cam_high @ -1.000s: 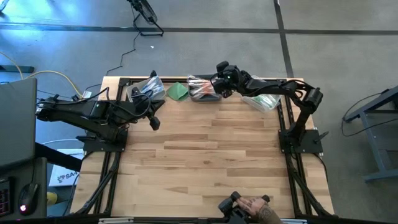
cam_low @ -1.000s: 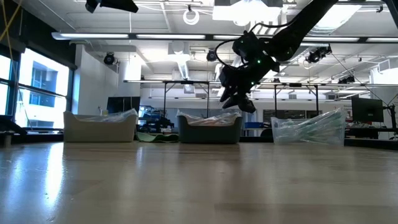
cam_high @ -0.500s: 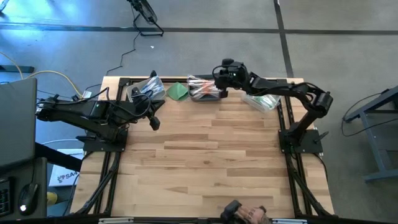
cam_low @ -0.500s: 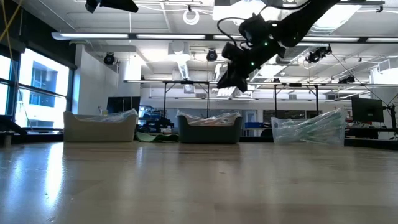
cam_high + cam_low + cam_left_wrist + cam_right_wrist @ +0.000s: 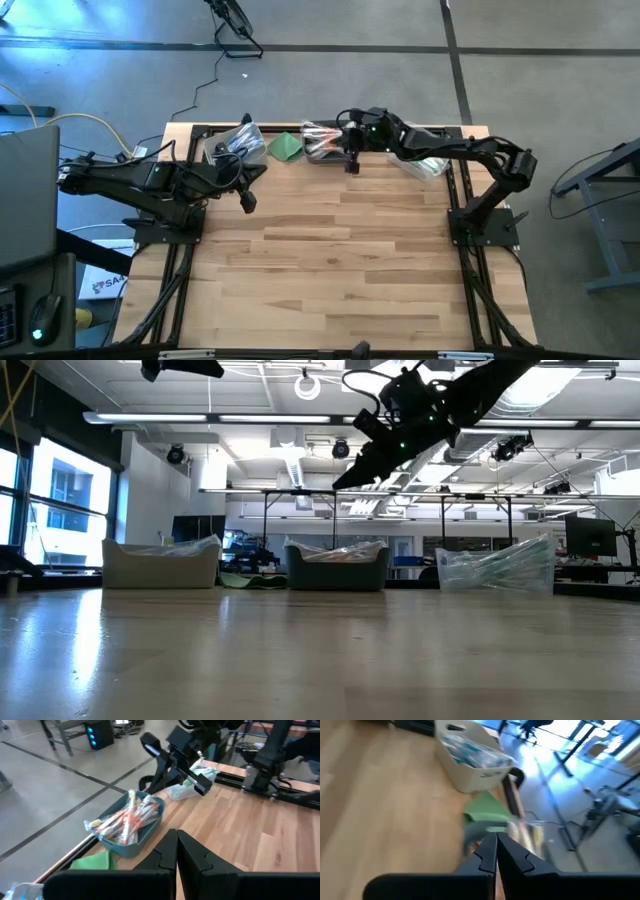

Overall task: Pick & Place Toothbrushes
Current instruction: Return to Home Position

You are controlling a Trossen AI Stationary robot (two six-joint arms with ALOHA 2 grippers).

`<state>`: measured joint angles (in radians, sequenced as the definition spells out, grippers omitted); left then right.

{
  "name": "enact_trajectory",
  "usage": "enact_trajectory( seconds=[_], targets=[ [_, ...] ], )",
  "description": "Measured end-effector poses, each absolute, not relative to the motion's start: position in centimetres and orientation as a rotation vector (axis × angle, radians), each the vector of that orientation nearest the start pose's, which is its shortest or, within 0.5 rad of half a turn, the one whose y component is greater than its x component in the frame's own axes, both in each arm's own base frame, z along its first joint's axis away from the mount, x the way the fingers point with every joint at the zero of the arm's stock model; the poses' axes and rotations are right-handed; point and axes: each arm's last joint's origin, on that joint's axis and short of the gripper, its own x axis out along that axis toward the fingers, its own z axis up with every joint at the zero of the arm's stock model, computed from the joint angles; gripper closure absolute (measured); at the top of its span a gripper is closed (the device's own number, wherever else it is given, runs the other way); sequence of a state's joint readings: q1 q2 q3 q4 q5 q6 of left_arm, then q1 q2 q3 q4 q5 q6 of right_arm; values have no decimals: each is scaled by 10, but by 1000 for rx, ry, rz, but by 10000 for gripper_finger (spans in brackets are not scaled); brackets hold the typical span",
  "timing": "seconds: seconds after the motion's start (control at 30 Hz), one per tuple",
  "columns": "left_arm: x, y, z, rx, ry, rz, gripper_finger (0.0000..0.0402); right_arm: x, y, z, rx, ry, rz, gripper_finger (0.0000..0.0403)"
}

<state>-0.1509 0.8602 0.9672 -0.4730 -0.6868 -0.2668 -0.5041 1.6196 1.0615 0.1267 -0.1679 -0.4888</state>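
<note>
Pink-orange toothbrushes [image 5: 125, 820] lie piled in a grey-blue bin [image 5: 325, 143] at the table's far edge. To its left are a folded green cloth [image 5: 287, 146] and a pale bin [image 5: 235, 143] of blue toothbrushes [image 5: 470, 747]. My right gripper [image 5: 351, 165] hangs high above the table by the middle bin's near right corner, shut, with nothing between its fingers [image 5: 496, 837]. It points down and leftward in the low view [image 5: 340, 482]. My left gripper [image 5: 247, 203] waits shut above the table's left part, near the pale bin.
A clear bin [image 5: 420, 160] of more toothbrushes lies at the far right and stands up in the low view [image 5: 497, 565]. Black frame rails [image 5: 462, 200] run along the table's sides. The wide wooden surface [image 5: 330, 260] stretches toward the near edge.
My right gripper has risen from over the middle bin, drawn a little toward the table's near edge, rolled about its own axis and shut with nothing in it. A person's hand at the near edge has withdrawn from view.
</note>
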Motion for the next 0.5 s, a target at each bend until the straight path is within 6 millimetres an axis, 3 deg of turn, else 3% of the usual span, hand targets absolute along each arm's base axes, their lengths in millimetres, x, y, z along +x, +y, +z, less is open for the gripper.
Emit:
enact_trajectory(
  seconds=[0.33, 0.5],
  targets=[
    [172, -10, 358, -121, 276, 469, 401, 331, -139, 247, -135, 445, -105, 400],
    [173, -13, 358, -59, 300, 350, 401, 331, -119, 257, -101, 434, -73, 400]
  ],
)
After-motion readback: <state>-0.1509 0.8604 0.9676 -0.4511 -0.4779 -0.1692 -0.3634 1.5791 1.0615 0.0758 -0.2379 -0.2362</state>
